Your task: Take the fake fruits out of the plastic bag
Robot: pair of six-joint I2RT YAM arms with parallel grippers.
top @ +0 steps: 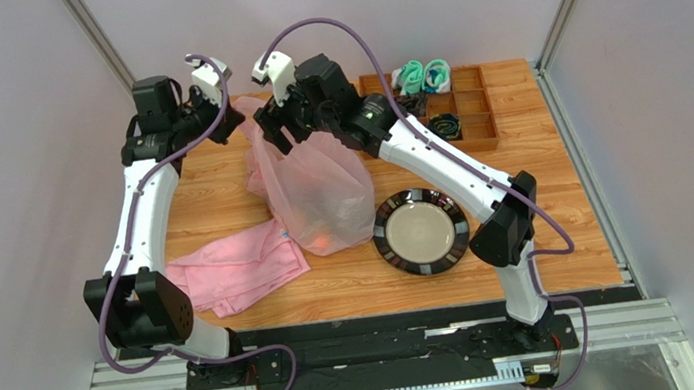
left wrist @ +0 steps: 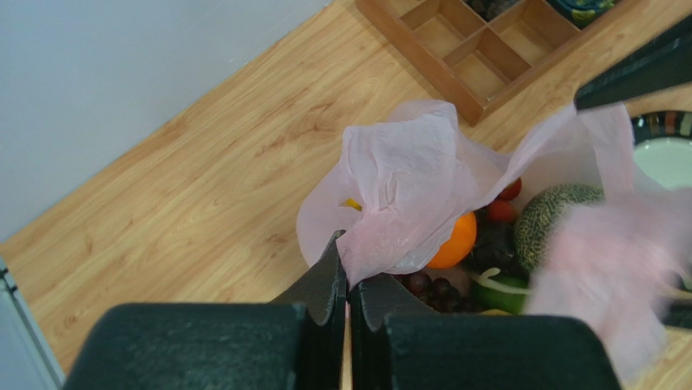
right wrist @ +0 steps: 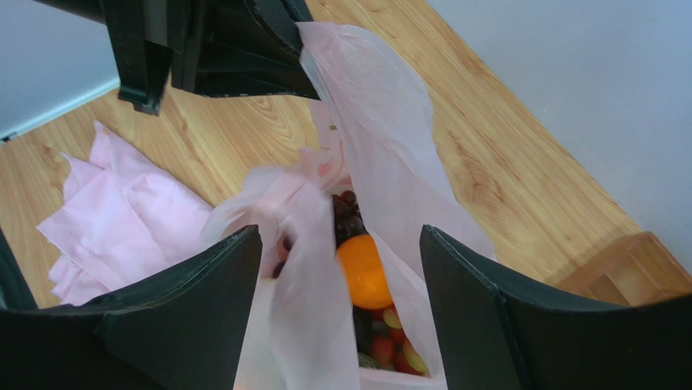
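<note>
**Over the far middle of the table: spreading the bag's mouth**

Toward the far side of the table point(top: 547, 229), the plastic bag point(top: 321, 193) stands upright between the two arms, its mouth lifted. The left claw point(left wrist: 349, 268) is closed on a fold of the bag's left rim. The right claw point(right wrist: 339, 244) stands open, its fingers point(right wrist: 203, 276) either side of a loose strip of film at the opposite rim and gripping nothing.

The step in hand appears to be opening the mouth. It would go best if the right claw closed on its strip alone, clear of the fruit, and the two rims were then drawn apart gently. The film is thin, so a sharp pull could tear it or tip the bag over.

Contents:
- **Bag:** all the fake fruits that can be seen are inside it. They are the orange point(left wrist: 456, 242), the netted melon point(left wrist: 552, 215), the dark grapes point(left wrist: 430, 286) and the red berries point(left wrist: 502, 210).
- **Plate:** the plate point(top: 387, 240), just right of the bag, bears nothing.
- **Wooden tray:** the wooden tray point(top: 481, 144), far right, holds teal items point(top: 421, 74) in its far compartments.

A pink cloth point(top: 239, 265) lies near left of the bag.
</note>
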